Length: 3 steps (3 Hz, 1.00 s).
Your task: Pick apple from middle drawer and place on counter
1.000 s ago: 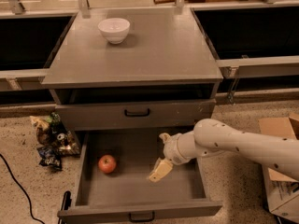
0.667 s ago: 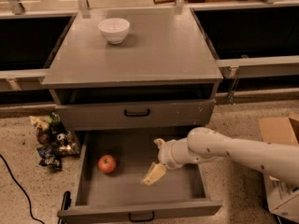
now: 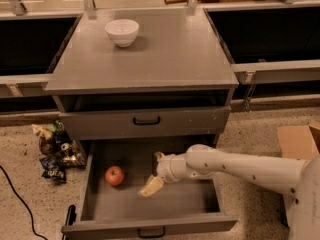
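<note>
While apple (image 3: 114, 175) lies near left wall of middle drawer (image 3: 195, 202), gripper (image 3: 155, 171) alongside, fingers (image 3: 151, 186) wide.

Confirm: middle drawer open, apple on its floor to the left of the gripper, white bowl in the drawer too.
Wrong on the bowl. The camera view shows the white bowl on the counter, not in the drawer. The rest holds: the middle drawer is open, with the apple on its floor to the left of the gripper.
</note>
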Tool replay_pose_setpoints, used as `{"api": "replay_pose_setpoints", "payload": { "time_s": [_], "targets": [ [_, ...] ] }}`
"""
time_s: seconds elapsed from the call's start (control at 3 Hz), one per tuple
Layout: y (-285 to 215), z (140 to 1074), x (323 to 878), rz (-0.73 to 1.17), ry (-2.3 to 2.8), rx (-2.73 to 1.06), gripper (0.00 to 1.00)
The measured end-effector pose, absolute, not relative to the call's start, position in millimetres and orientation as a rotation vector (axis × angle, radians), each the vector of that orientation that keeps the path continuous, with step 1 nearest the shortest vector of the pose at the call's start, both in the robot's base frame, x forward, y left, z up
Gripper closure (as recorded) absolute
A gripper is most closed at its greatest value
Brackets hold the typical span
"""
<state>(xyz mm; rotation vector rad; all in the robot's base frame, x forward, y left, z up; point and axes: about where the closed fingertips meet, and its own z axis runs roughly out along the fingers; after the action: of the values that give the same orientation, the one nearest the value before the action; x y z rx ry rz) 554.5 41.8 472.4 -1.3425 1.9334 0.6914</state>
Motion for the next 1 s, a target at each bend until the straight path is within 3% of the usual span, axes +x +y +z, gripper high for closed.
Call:
{"api": "replay_pose_setpoints", "payload": {
  "time_s": [0.33, 1.0],
  "targets": [
    [60, 441, 573, 0.774, 1.887, -1.273, 0.00],
    [71, 432, 578, 0.760, 1.871, -1.289, 0.00]
  ]
}}
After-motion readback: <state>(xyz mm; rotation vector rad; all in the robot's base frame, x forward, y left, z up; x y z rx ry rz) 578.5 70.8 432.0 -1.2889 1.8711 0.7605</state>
